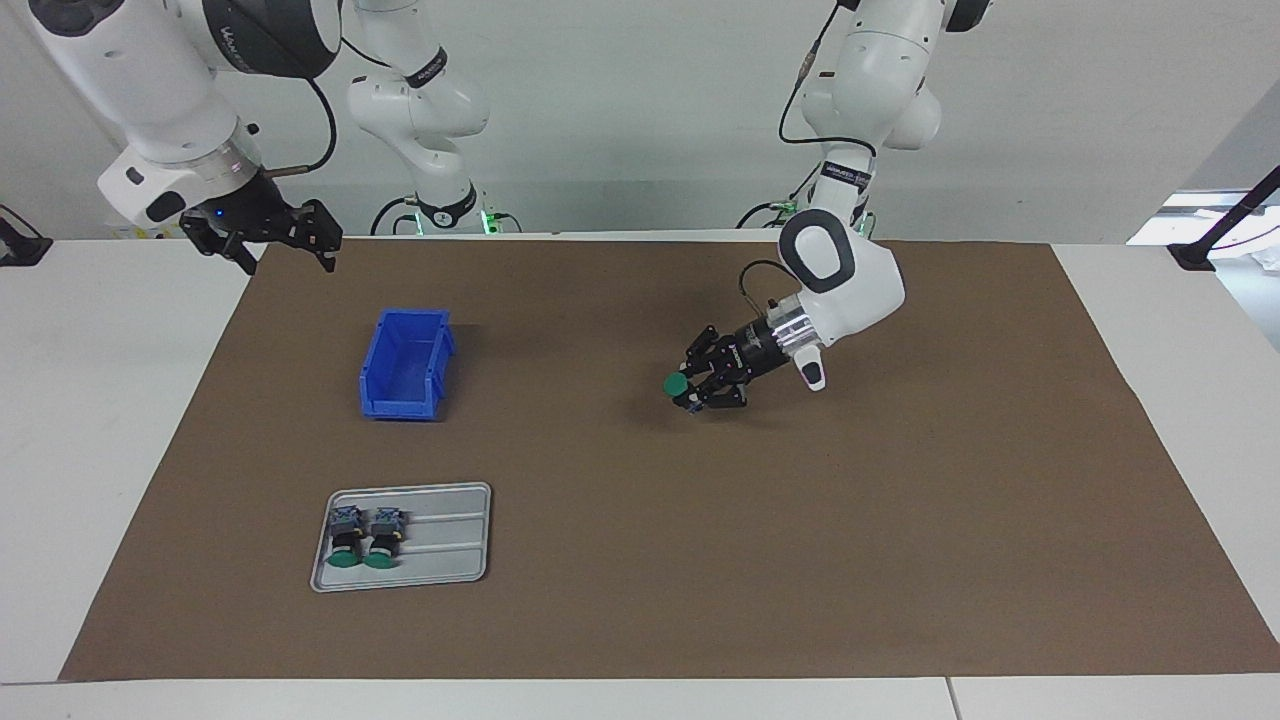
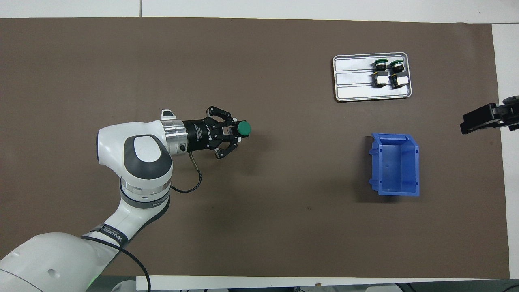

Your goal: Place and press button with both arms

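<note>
My left gripper (image 1: 692, 392) is shut on the button (image 1: 677, 384), whose green cap points toward the right arm's end of the table. It holds the button low over the middle of the brown mat. Both show in the overhead view too: the left gripper (image 2: 234, 136) and the button (image 2: 243, 128). Two more buttons (image 1: 347, 540) (image 1: 383, 538) lie on their sides in a grey tray (image 1: 450, 500). My right gripper (image 1: 287, 262) is open and empty. It waits raised over the mat's edge at the right arm's end, and it also shows in the overhead view (image 2: 486, 117).
A blue open bin (image 1: 405, 365) stands on the mat, nearer to the robots than the tray. In the overhead view the bin (image 2: 395, 164) and the tray (image 2: 352, 77) are both toward the right arm's end. The brown mat (image 1: 900, 520) covers the table.
</note>
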Available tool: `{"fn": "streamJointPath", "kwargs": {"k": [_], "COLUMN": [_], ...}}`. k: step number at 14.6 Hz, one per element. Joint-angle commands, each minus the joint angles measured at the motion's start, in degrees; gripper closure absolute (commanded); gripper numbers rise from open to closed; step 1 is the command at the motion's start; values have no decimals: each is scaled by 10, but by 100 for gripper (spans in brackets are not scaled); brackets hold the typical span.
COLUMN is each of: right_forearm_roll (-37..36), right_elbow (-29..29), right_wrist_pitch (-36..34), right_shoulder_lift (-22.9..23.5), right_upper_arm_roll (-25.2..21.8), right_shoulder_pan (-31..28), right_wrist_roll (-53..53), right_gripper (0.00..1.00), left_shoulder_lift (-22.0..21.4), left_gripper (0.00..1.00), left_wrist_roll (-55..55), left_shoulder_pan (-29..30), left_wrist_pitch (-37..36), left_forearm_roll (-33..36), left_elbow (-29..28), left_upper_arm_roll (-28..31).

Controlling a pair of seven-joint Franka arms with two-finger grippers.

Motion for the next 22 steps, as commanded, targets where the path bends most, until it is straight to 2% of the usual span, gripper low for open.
{"fn": "streamJointPath", "kwargs": {"k": [1,3,5,11,14,22], "right_forearm_roll": [2,2,2,2,2,2], "right_elbow": [-9,-8,-9,-9,-9,-8], "right_wrist_pitch": [-3,-2,-2,-2,-2,-3], "right_shoulder_lift": [-9,-9,-9,-9,-9,-9], "right_upper_arm_roll": [-2,-2,-2,-2,-2,-2], "right_shoulder_pan": [1,1,1,1,1,1], "right_wrist_roll": [-9,-9,-9,-8,-9,-9], "right_gripper": [1,1,1,1,1,1], "left_shoulder_lift": [-18,-18,-27,-18,-8,9], "left_gripper": [90,90,90,91,92,92], "left_wrist_roll": [41,76,152,174,204,257], "left_shoulder_pan": [4,7,38,59,49,40], "left_wrist_pitch": [-30,-47,-101,-148,-146,-145], "left_forearm_roll": [-40,-80,-122,-143,-192,-215], "left_elbow": [-35,-49,-89,-98,-98,-108], "left_upper_arm_roll": [1,1,1,2,1,1]}}
